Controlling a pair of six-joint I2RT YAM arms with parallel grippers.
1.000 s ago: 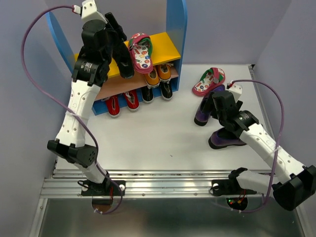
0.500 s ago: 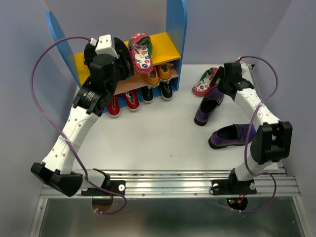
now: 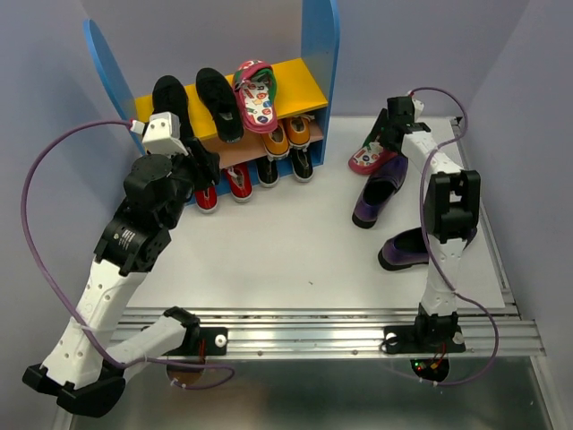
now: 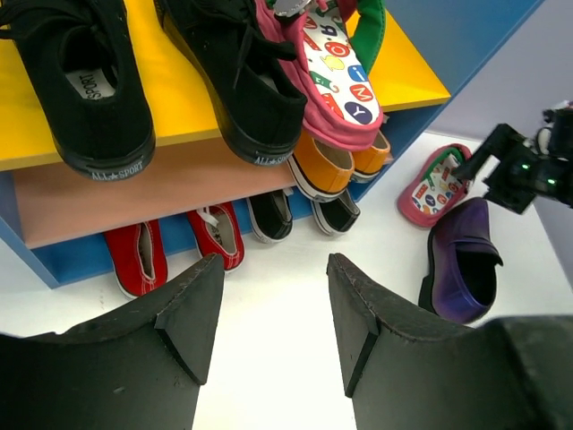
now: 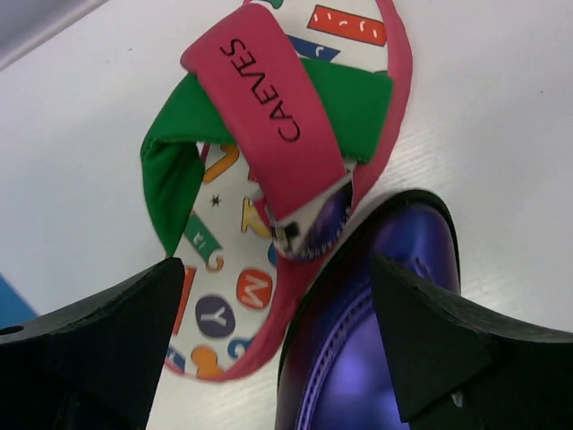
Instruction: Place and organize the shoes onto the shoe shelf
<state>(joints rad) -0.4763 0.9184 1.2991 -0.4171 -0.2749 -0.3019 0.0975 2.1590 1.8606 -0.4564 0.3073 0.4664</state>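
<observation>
White bench (image 3: 269, 251), walled by pale grey-purple panels, carries the shoe shelf (image 3: 320, 54) at its far left. On the yellow top board (image 3: 300, 85) lie two black shoes (image 3: 219, 103) and one pink flip-flop (image 3: 255, 94), side by side and overhanging the front edge. The brownish lower board (image 4: 179, 184) holds the orange pair (image 3: 276, 139). Beneath it, on the blue bottom board, stand the red pair (image 3: 240, 182) and the black-white sneakers (image 3: 303, 164).

The left tool (image 4: 269, 313) hovers before the shelf, its fingers apart with nothing between them.

The right tool (image 5: 277, 331) hangs over the second pink flip-flop (image 5: 269, 134) on the bench to the right of the shelf. Its fingers are spread and grip nothing. A purple loafer (image 5: 376, 313) touches that flip-flop at the toe. The other loafer (image 3: 412, 249) lies nearer, apart.
</observation>
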